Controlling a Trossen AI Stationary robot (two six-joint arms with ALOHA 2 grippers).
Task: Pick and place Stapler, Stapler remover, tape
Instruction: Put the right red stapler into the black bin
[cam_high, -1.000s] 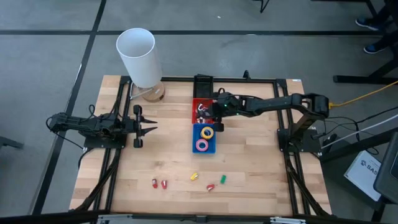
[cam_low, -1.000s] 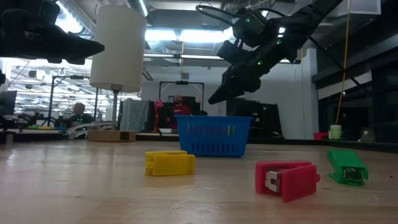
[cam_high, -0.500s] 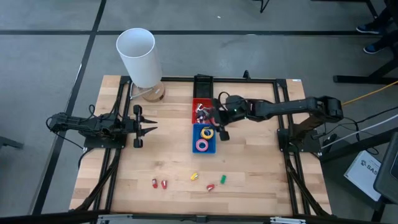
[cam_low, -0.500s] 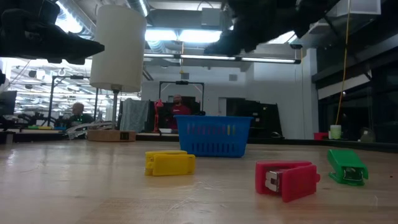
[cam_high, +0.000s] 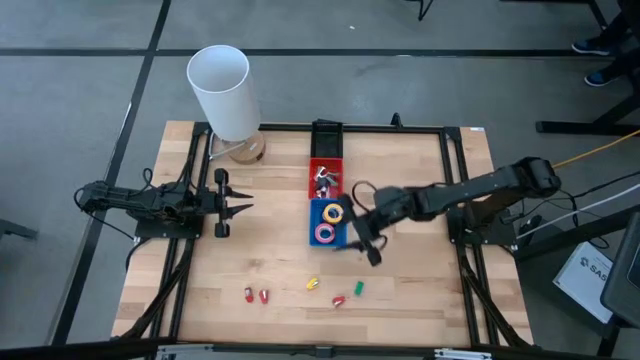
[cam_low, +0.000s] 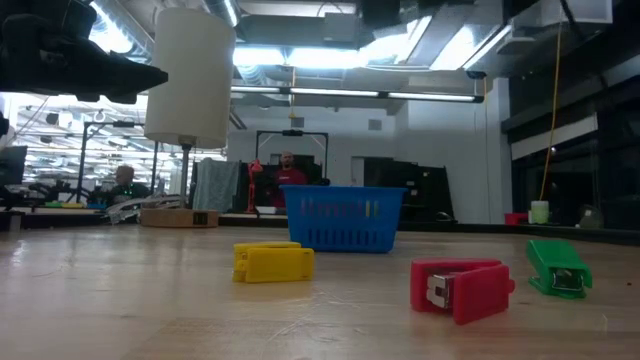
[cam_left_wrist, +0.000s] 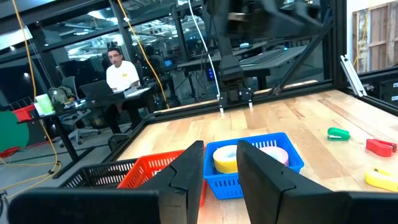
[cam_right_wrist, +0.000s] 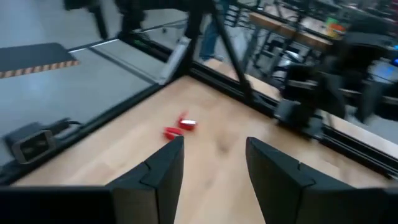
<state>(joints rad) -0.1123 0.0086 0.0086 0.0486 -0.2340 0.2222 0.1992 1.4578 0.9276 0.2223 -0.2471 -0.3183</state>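
Since a second ago the right gripper (cam_high: 368, 250) has swung from over the red basket (cam_high: 325, 178) to the blue basket's (cam_high: 329, 222) 4 o'clock corner, fingers apart and empty. Yellow and pink tape rolls (cam_high: 327, 233) lie in the blue basket, while the left gripper (cam_high: 240, 208) waits at 9 o'clock, its fingers narrowly parted, holding nothing.

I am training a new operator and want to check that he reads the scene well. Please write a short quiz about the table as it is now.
1. True or false: the pink tape roll lies inside the blue basket.
2. Seen from above, which small stapler on the table lies nearest the right pincer? A) yellow B) green C) one of the two red ones at the left
3. Fill in: the right pincer hovers beside the blue basket with its fingers apart, holding ____.

Key: 1. True; it lies next to the yellow tape roll. 2. B, the green stapler. 3. Nothing.
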